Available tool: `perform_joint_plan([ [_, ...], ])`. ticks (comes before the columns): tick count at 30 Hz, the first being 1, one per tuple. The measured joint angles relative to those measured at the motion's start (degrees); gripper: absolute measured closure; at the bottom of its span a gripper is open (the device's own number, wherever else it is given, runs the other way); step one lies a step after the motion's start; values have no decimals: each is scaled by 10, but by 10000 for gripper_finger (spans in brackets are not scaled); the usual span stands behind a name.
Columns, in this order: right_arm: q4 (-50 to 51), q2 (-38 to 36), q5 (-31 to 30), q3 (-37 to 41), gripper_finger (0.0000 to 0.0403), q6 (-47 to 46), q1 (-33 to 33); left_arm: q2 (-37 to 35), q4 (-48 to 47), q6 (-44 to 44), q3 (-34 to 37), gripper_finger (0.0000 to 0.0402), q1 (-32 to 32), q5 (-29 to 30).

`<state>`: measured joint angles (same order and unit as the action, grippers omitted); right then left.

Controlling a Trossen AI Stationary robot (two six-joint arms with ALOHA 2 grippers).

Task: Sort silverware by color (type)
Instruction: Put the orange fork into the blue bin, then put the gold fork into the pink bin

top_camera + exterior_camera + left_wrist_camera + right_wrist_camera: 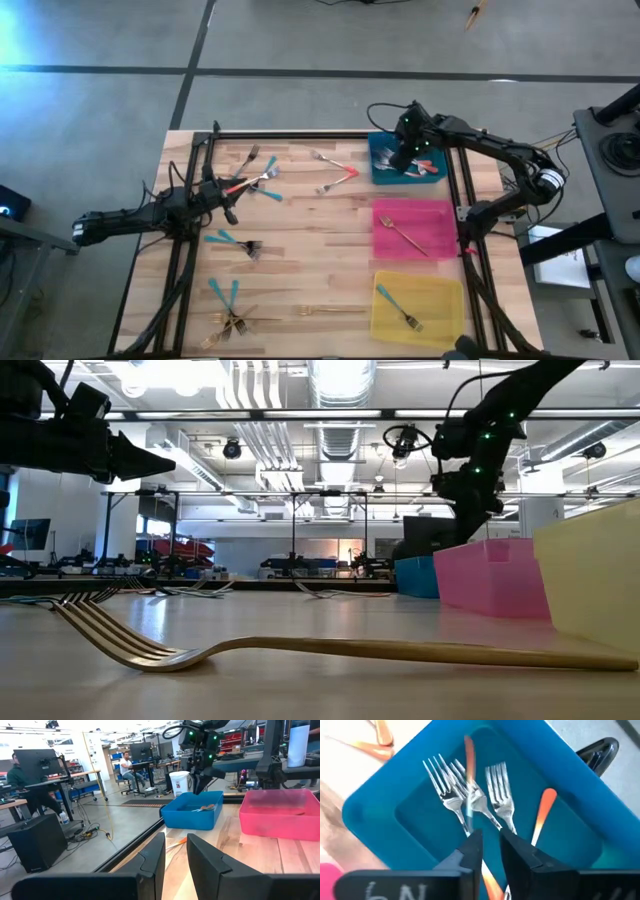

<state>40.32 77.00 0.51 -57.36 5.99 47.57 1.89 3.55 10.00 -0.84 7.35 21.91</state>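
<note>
Right gripper (pixel 404 160) is hanging over the blue tray (pixel 380 172) at the table's far right corner, its fingers standing a little apart with a narrow gap showing between them in the right wrist view. An orange-handled fork (pixel 468 780) is showing blurred just off the fingertips, above the forks already lying in the tray; whether the fingers are touching it cannot be told. At least four silver forks with orange handles (pixel 495 802) are lying on the blue tray's floor.

Left gripper (pixel 228 189) is sitting above the table's left side toward the far edge, just beside a small cluster of teal-handled and orange-handled forks (pixel 262 180). Its fingers (pixel 150 862) are standing slightly apart in the left wrist view and nothing is showing between them.

Two more orange-handled forks (pixel 335 172) are lying on the bare wood near the far edge, between that cluster and the blue tray. A pair of teal-handled forks (pixel 235 243) is lying on the left half, midway down the table. Near the front left corner, teal forks and gold forks (pixel 232 318) are lying crossed together, and a single gold fork (pixel 330 312) is lying near the front edge at the middle.

Along the right edge, the pink tray (pixel 440 212) is holding one gold fork (pixel 402 236), and the yellow tray (pixel 445 325) at the front right corner is holding one teal-handled fork (pixel 398 306).
</note>
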Motion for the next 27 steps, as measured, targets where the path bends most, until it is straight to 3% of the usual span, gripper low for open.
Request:
perform_joint_plan([
  [4,19,-1,8,-12,315,-34,-13,0,0,0,0,337,0,0],
  [9,30,-2,139,-27,304,-95,-56,0,0,0,0,337,0,0],
  [11,14,-2,163,-25,304,-121,-96,0,0,0,0,337,0,0],
  [18,-50,4,153,0,306,-200,-299,0,0,0,0,337,0,0],
  [27,-132,7,11,-1,305,-319,-514,0,0,0,0,337,0,0],
])
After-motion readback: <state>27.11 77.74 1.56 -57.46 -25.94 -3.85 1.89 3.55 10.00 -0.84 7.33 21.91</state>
